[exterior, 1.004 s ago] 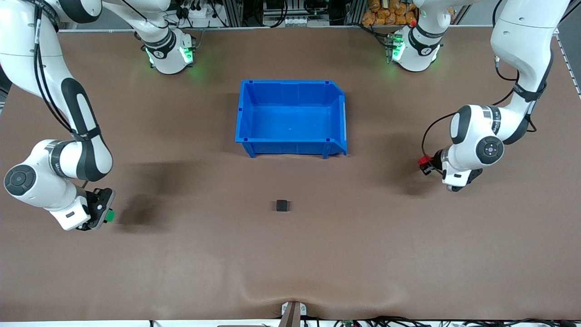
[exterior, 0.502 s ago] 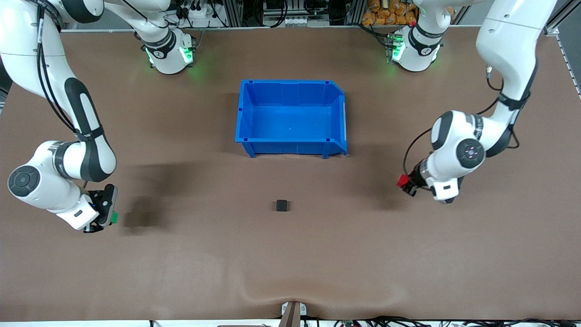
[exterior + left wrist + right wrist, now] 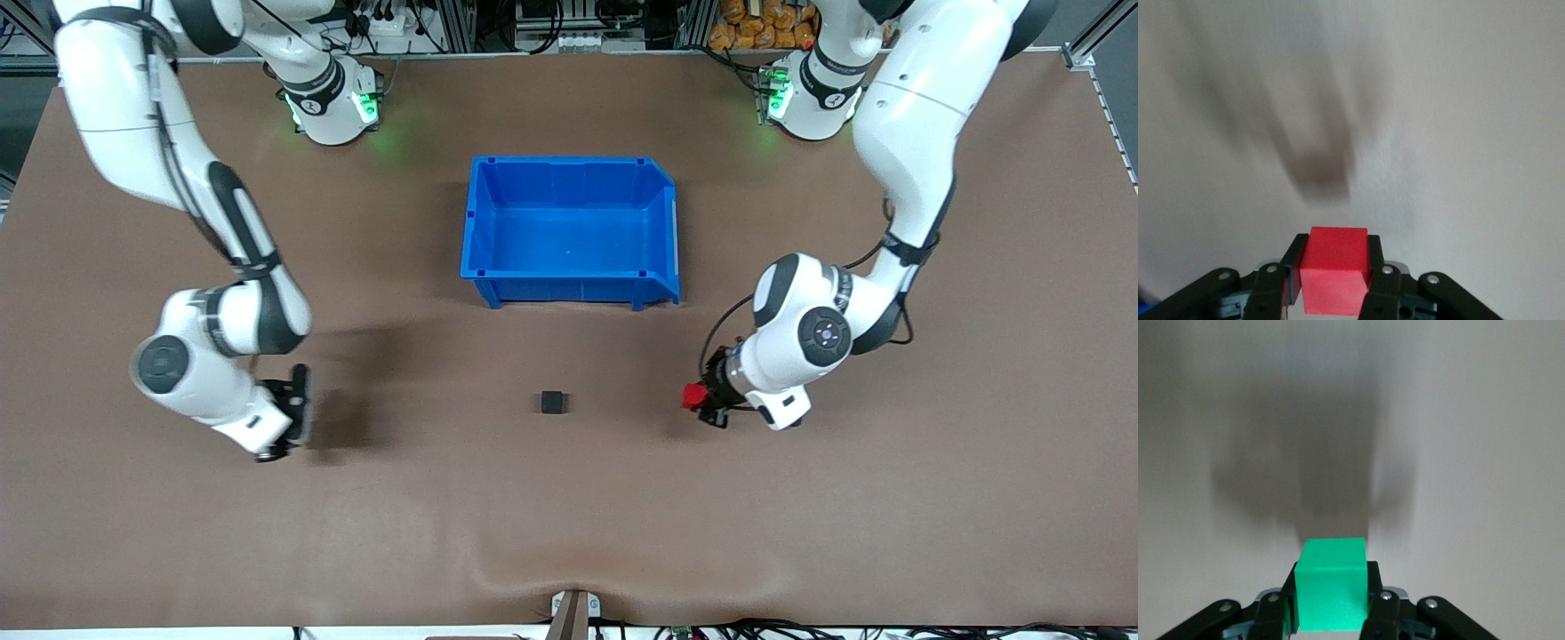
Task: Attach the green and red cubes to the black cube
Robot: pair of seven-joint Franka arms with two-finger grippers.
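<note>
The black cube [image 3: 552, 402] sits on the brown table, nearer the front camera than the blue bin. My left gripper [image 3: 698, 402] is shut on the red cube [image 3: 691, 396], low over the table toward the left arm's end from the black cube; the red cube also shows in the left wrist view [image 3: 1335, 279], clamped between the fingers. My right gripper [image 3: 298, 418] is shut on the green cube [image 3: 1333, 593], low over the table toward the right arm's end from the black cube. The green cube is hidden in the front view.
The blue bin [image 3: 481, 229] stands open and empty at the table's middle, farther from the front camera than the black cube. Bare brown table lies between each gripper and the black cube.
Both arms have swung inward toward the black cube, each carrying its cube. The green cube has turned out of sight in the front view.
</note>
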